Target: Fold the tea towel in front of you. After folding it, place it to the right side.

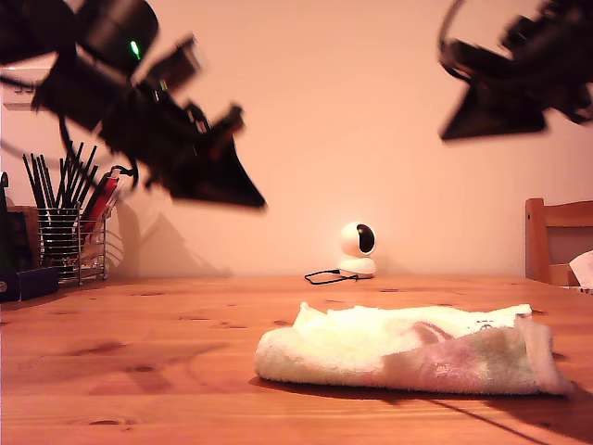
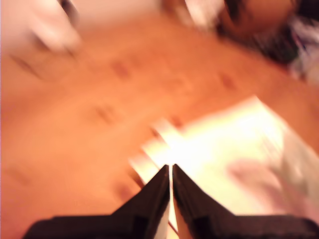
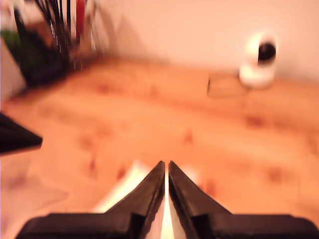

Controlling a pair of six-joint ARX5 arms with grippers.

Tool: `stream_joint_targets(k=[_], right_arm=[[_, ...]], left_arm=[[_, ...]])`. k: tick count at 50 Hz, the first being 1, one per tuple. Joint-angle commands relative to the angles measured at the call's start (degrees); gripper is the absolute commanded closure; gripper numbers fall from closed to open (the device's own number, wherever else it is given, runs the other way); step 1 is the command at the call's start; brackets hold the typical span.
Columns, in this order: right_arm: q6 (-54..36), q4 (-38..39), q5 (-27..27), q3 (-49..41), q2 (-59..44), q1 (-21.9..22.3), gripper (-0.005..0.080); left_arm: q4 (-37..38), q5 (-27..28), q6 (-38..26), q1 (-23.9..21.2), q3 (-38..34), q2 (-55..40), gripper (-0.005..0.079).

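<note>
The tea towel (image 1: 408,352) lies folded into a thick, soft bundle on the wooden table (image 1: 139,352), in the lower right part of the exterior view, its pink patch facing the camera and its far edge uneven. Both arms hang in the air well above it and touch nothing. One dark, blurred arm fills the upper left of the exterior view and the other sits in the upper right corner of the exterior view; the wrist views are too smeared to say which is which.

My first gripper (image 2: 171,172) has its jaws pressed together with only a thin slit between them, clenched on nothing, and looks down on the cream cloth (image 2: 224,154) against the orange table (image 2: 75,124). My second gripper (image 3: 165,169) is likewise clenched and empty, pointing across the table toward the small round white camera (image 3: 258,62) by the wall.

In the exterior view that white camera (image 1: 358,248) stands at the back centre, a wire holder of dark utensils (image 1: 60,222) at the left edge, and a wooden chair (image 1: 556,239) at the right edge
</note>
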State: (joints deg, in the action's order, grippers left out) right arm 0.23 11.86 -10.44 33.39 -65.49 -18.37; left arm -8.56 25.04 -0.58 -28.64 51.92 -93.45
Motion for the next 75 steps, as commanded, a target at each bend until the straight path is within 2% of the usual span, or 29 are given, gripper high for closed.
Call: stream_joint_targets(k=[1, 9, 12, 14, 19, 21, 33, 44, 62, 75], right_arm=[[0.50, -2.62, -0.33, -2.29, 1.44, -0.04, 0.0762], [1.79, -14.62, -0.92, -2.80, 4.48, -0.04, 0.0761], [2.34, -18.05, -1.31, -2.80, 4.90, -0.04, 0.0730], [3.02, -20.24, -1.97, -2.80, 5.01, -0.04, 0.0688], [4.00, -26.18, -4.13, -2.80, 4.92, -0.04, 0.0507], [4.87, -27.89, -4.46, -2.80, 4.90, -0.04, 0.0479], [7.91, -30.91, -5.99, -2.80, 2.99, -0.04, 0.0478], [9.03, -30.99, -7.23, -2.80, -2.43, -0.04, 0.0478], [8.81, -29.57, -5.33, -2.80, -7.48, -0.04, 0.0496], [8.74, -34.38, -3.78, -0.74, -7.41, -0.04, 0.0489]], left_arm=[[-0.94, 0.24, 0.61, -1.51, -1.88, 1.27, 0.0762], [2.49, 1.99, 2.14, -4.70, -2.97, 1.20, 0.0762], [3.98, 1.97, 2.34, -5.51, -2.97, 1.20, 0.0762], [5.27, 1.97, 2.38, -5.99, -2.97, 1.07, 0.0762], [7.85, 2.03, 2.36, -6.58, -2.97, 0.00, 0.0762], [8.44, 2.03, 2.58, -6.75, -2.97, -0.72, 0.0762], [7.72, 5.57, 3.67, -6.80, -2.97, -4.50, 0.0762], [6.93, 6.05, 4.04, -6.95, -2.97, -4.83, 0.0763], [5.75, 7.26, 4.28, -7.04, -2.97, -9.57, 0.0763], [4.35, 7.39, 4.79, -7.23, -2.97, -9.75, 0.0763]])
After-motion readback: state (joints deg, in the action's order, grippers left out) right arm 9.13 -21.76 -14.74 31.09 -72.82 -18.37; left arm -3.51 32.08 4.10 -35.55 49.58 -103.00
